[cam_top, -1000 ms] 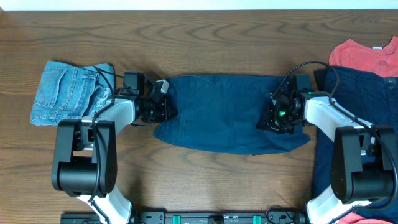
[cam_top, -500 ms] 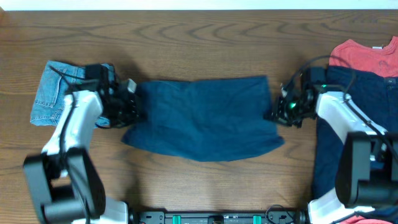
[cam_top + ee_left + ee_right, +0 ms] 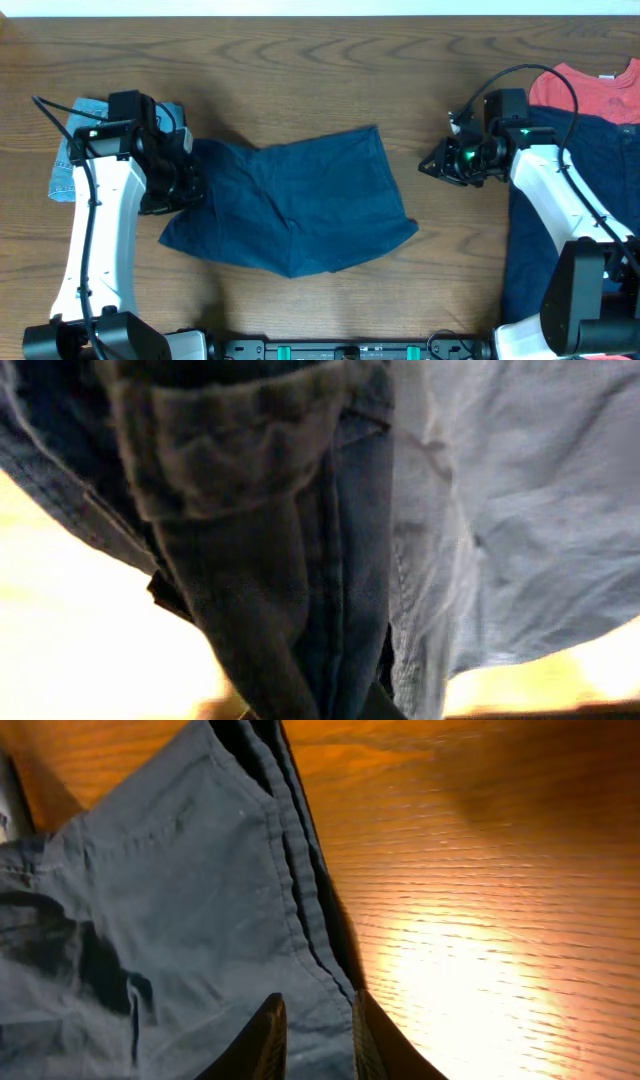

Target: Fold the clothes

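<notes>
The navy shorts (image 3: 290,200) lie rumpled on the desk (image 3: 330,70) at the centre of the overhead view, shifted a little toward 8 o'clock. Their edge at 3 o'clock is skewed, its far corner pulled in and its near corner pointing toward 4 o'clock.

The left gripper (image 3: 183,185) sits at the 9 o'clock edge of the shorts, closed tight on the cloth. Its wrist view is mostly filled with fabric (image 3: 300,560): a thick folded navy band with seams hangs close to the lens, and looser cloth spreads toward 3 o'clock.

The right gripper (image 3: 432,165) is at 3 o'clock of the shorts, over bare wood and apart from them. In its wrist view the fingers (image 3: 268,1035) stand a narrow gap apart with nothing clamped between them. A hemmed navy edge (image 3: 180,920) lies ahead of them, toward 10 o'clock.

Denim shorts (image 3: 65,165) lie at the 9 o'clock edge, partly under the left arm. A red tee (image 3: 590,90) shows at 2 o'clock, and a second navy garment (image 3: 610,190) overlaps it at 3 o'clock, beneath the right arm.
</notes>
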You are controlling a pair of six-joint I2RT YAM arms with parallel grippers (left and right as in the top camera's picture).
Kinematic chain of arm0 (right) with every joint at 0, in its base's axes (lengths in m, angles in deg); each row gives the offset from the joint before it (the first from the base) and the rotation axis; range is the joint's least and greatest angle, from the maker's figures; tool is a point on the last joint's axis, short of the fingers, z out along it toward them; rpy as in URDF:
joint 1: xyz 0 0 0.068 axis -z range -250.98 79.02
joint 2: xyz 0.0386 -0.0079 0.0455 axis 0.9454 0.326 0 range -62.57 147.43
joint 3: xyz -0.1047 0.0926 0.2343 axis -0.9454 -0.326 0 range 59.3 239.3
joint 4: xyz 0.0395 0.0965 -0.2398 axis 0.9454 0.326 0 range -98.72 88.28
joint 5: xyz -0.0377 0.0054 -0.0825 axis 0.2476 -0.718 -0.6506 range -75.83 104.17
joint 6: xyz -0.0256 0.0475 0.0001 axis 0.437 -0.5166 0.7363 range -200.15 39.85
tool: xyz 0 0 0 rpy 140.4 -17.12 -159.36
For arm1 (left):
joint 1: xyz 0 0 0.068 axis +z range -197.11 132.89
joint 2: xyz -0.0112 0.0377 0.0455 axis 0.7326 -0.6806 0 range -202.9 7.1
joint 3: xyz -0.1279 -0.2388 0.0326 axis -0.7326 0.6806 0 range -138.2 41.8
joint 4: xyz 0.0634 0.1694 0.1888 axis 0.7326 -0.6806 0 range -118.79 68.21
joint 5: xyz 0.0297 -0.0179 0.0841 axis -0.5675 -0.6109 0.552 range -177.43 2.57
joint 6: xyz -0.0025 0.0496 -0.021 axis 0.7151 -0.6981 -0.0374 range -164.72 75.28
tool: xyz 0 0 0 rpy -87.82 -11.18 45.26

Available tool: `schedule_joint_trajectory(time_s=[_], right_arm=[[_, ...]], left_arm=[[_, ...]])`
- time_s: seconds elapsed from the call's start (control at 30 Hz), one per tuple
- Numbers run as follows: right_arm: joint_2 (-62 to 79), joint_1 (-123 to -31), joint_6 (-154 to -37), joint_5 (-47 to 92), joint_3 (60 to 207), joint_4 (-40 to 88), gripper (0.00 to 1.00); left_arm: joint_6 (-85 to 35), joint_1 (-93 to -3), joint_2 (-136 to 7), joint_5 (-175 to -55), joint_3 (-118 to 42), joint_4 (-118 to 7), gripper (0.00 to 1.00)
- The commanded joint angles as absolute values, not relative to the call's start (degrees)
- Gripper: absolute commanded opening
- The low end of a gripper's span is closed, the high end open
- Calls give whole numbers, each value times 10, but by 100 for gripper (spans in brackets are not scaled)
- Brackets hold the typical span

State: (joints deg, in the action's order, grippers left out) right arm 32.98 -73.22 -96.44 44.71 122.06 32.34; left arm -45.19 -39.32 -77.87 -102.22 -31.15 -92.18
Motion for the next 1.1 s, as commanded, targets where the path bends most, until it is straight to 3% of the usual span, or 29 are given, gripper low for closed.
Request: schedule_joint_trajectory(time_s=[0.0,0.3,0.73,1.07], right_arm=[[329,-744,-957,431,1224,322,22],[329,-747,-958,392,1224,322,22],[330,-748,-946,379,1222,325,22],[334,-750,-938,347,1191,320,23]], left_arm=[[-460,-395,-772,-959,-337,-947,6],[-444,-420,-772,-962,-408,-965,6],[-317,-638,-799,-1018,-390,-853,6],[-279,-719,-889,-1017,-382,-825,6]])
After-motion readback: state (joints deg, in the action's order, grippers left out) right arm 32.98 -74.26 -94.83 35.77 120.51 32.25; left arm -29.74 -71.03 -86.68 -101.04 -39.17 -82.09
